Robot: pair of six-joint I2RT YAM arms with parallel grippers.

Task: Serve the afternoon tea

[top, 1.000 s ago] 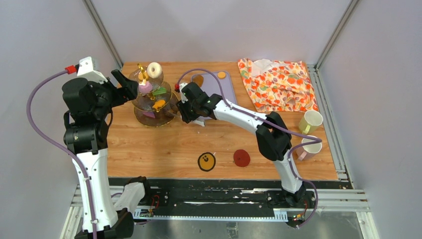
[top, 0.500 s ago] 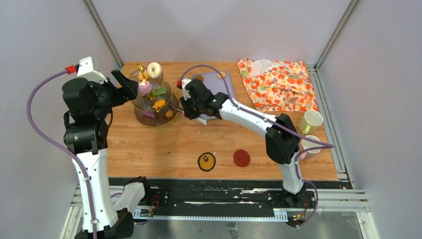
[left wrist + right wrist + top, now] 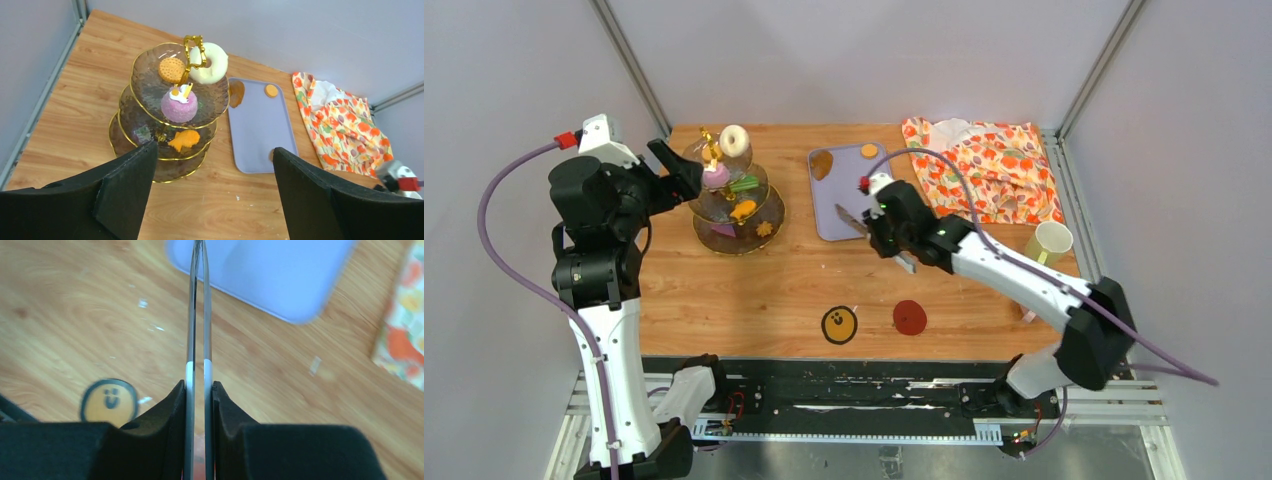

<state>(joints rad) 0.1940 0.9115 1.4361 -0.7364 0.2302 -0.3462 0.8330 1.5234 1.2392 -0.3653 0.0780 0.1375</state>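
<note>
Over the near edge of the lilac tray (image 3: 849,200), the right gripper (image 3: 199,390) is clamped on the metal tongs (image 3: 198,315). Their blades are squeezed almost together, with nothing visible between them. The left gripper (image 3: 214,165) hangs wide open just beside the glass stand (image 3: 769,205), which stands at the far left of the table and already carries a white donut (image 3: 212,62), a purple cake (image 3: 179,105) and other pieces. A brown pastry (image 3: 821,163) and an orange biscuit (image 3: 869,150) lie at the tray's far end, well apart from the tong tips.

Risks, as I judge them:
- The blades must spring apart before any pick. If the squeeze holds, the tips will only shove a piece along the smooth tray or off its far rim.
- Thin blades in flat fingers could twist, so the tips may miss.
- The tiers look crowded, so a delivery could knock a placed piece or catch the gold handle.
- The open left fingers sit close enough to bump the top tier.
- The green mug (image 3: 1047,243) stands near the right forearm, and a swing could tip it.
</note>
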